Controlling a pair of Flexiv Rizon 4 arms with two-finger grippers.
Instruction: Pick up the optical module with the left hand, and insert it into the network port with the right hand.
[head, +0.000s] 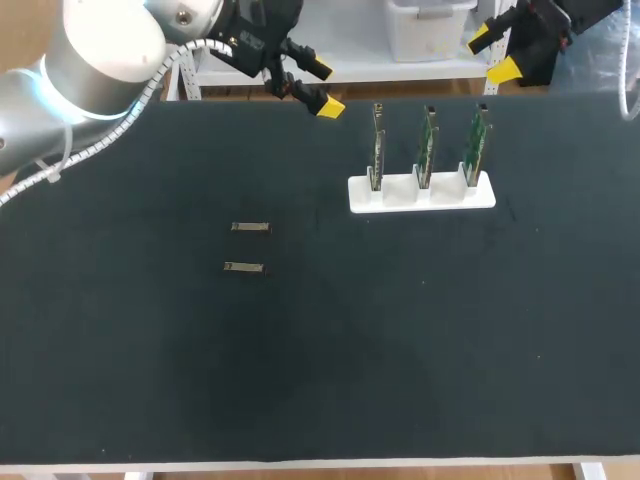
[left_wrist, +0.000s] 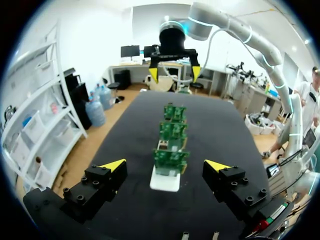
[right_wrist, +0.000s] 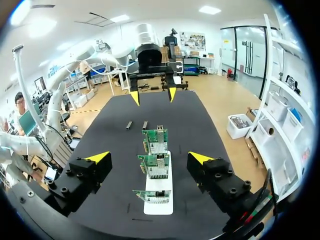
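Observation:
Two small metal optical modules lie on the black table left of centre, one (head: 250, 227) just behind the other (head: 244, 267); in the right wrist view they (right_wrist: 129, 125) lie beyond the cards. Three green network cards (head: 426, 145) stand upright in a white holder (head: 400, 197). My left gripper (head: 305, 85) hangs open and empty over the table's far edge, well behind the modules. My right gripper (head: 495, 55) is open and empty beyond the far edge, behind the holder. In each wrist view the cards (left_wrist: 170, 160) (right_wrist: 156, 166) stand ahead of the spread fingers, with nothing between them.
The white holder (right_wrist: 161, 205) stands right of centre near the back of the black mat (head: 320, 370). In the left wrist view my right gripper (left_wrist: 175, 72) hangs at the table's far end; in the right wrist view my left gripper (right_wrist: 152, 95) does likewise.

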